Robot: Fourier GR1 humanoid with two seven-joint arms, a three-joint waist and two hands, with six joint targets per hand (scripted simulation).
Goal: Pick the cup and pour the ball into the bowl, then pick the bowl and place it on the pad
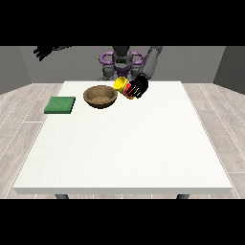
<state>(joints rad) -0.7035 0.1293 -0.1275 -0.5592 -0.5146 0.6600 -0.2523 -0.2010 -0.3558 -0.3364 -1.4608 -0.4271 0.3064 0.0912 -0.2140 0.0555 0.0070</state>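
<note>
Pouring is in hand: the cup (122,86) is gripped, tilted, by the hand at the view's right (137,88), just right of the bowl (100,96) above frame centre. Further tipping over the bowl is called for.

A large white table (129,143) is standing on dark legs over a pale plank floor (19,103). A brown bowl (100,96) is sitting on it near the far edge, and a flat green pad (60,105) is lying close beside the bowl, at the table's edge on the view's left.
</note>
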